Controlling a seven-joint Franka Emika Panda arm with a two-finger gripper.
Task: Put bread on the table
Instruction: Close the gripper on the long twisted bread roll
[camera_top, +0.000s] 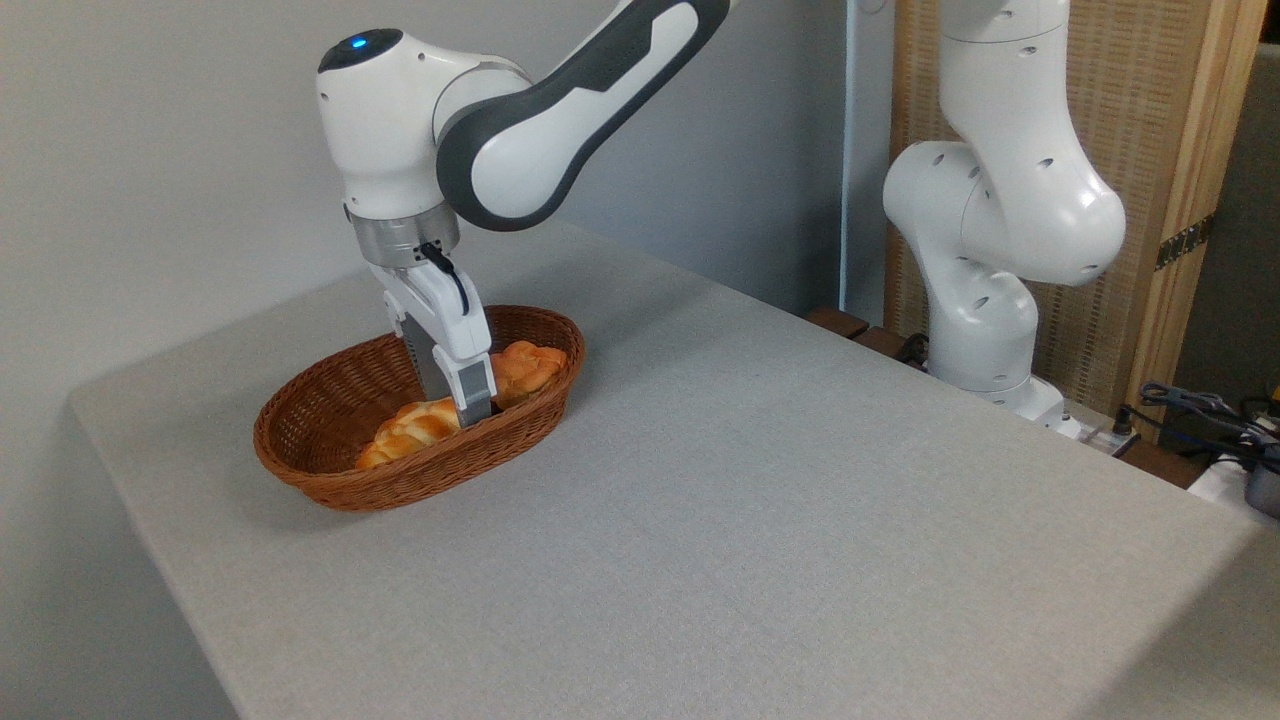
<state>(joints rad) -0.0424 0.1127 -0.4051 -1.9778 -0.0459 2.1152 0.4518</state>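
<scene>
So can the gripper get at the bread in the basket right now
Probably yes. The gripper is already down inside the basket, right at the middle of the bread. The basket is open-topped and nothing covers the loaf. The fingers have not closed on it.

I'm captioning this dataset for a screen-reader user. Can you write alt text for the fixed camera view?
A white robot arm reaches down into a brown wicker basket, its gripper at the middle of a braided golden bread lying inside. The basket sits near the far left corner of a grey cloth-covered table; the fingers have not closed.
</scene>
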